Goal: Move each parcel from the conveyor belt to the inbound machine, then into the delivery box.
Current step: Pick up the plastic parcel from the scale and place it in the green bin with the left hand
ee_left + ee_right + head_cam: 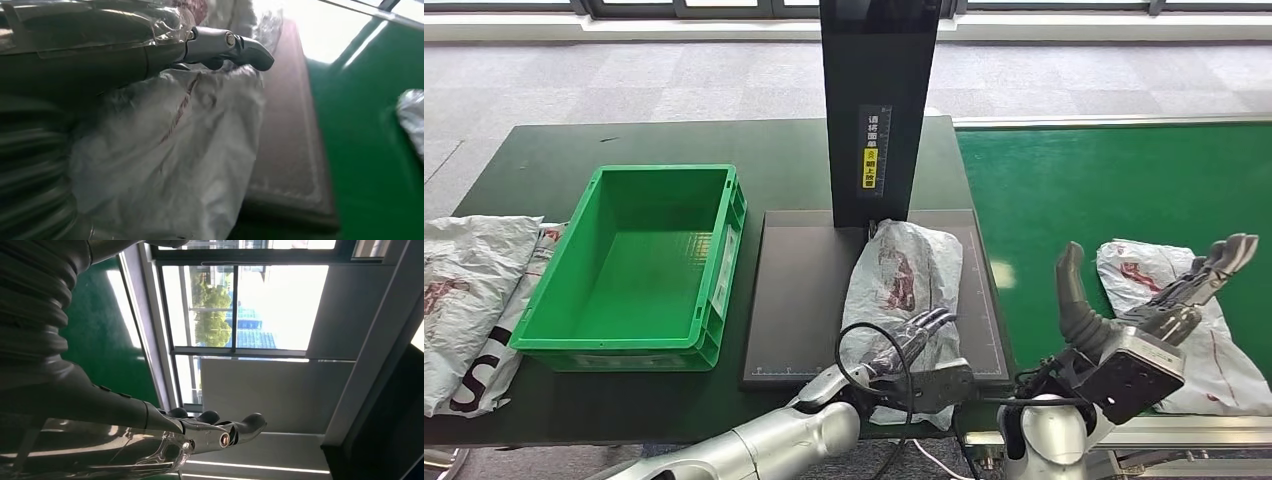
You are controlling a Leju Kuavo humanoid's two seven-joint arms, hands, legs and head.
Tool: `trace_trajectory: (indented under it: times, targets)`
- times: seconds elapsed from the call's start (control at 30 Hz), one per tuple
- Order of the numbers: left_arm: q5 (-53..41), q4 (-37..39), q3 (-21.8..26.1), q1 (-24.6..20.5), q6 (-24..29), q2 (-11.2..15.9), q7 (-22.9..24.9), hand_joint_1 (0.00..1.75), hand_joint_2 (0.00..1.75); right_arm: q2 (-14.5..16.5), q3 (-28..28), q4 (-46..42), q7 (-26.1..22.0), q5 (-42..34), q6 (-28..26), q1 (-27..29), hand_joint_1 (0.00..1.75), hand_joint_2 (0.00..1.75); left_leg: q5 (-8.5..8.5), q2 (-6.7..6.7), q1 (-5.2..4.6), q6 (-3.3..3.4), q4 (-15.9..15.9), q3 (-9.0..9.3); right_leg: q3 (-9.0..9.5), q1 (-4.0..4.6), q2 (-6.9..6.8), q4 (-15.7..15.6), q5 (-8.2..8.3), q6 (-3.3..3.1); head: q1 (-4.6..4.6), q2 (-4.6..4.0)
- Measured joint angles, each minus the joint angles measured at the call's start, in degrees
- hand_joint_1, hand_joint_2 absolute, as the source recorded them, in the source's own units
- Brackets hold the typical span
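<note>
Two hands | left hand (914, 355) open over parcel (904, 275) | right hand (1159, 305) spread | green belt (1074, 190)

Daylight from the windows (250, 305) lights the head view evenly and sharply, with soft shadows. A pale sheen lies on the conveyor belt (1124, 180). In the left wrist view the far corner is blown out white and the parcel (170, 150) close up is soft and blurred.

crate (649, 270) left | scanner plate (799, 300) centre, parcel (904, 275) on it | belt (1114, 190) right
</note>
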Motion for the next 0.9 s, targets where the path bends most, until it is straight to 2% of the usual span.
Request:
trace_trajectory:
  times: [0.23, 0.37, 0.6, 0.9]
  targets:
    - [-5.4, 4.2, -5.9, -0.6, -1.5, 0.1, 5.7, 0.0, 1.75, -0.2, 0.5, 0.1, 0.0, -2.2, 0.0, -0.1, 0.0, 1.75, 0.0, -0.01, 0.0, 0.0, 0.0, 0.01, 0.06, 0.0, -0.01, 0.0, -0.01, 0.0, 0.0, 0.0]
    - [-7.6, 5.3, -7.6, -1.2, -1.3, 0.0, 8.1, 1.75, 1.75, -0.2, 0.6, 0.1, 0.0, -2.3, 0.0, -0.1, 0.0, 1.75, 0.0, -0.01, 0.0, 0.01, 0.0, 0.06, 0.1, 0.0, -0.02, 0.0, 0.0, 0.0, 0.0, 0.0]
    - [-9.3, 6.1, -8.7, -2.5, -0.3, 0.0, 10.1, 1.75, 1.75, -0.2, 0.6, 0.1, 0.0, -2.2, 0.0, -0.1, 0.0, 1.75, 0.02, -0.01, 0.0, 0.01, 0.0, 0.2, 0.26, 0.01, -0.02, 0.0, 0.01, 0.0, 0.0, 0.0]
    - [-9.7, 7.0, -8.6, -3.1, 3.2, 0.0, 8.7, 1.75, 1.75, -0.3, 0.8, 0.6, 0.0, -2.6, 0.0, -0.2, 0.0, 1.75, 0.02, -0.01, 0.01, 0.02, 0.0, 0.29, 0.37, 0.0, -0.02, 0.0, 0.01, 0.0, 0.0, 0.0]
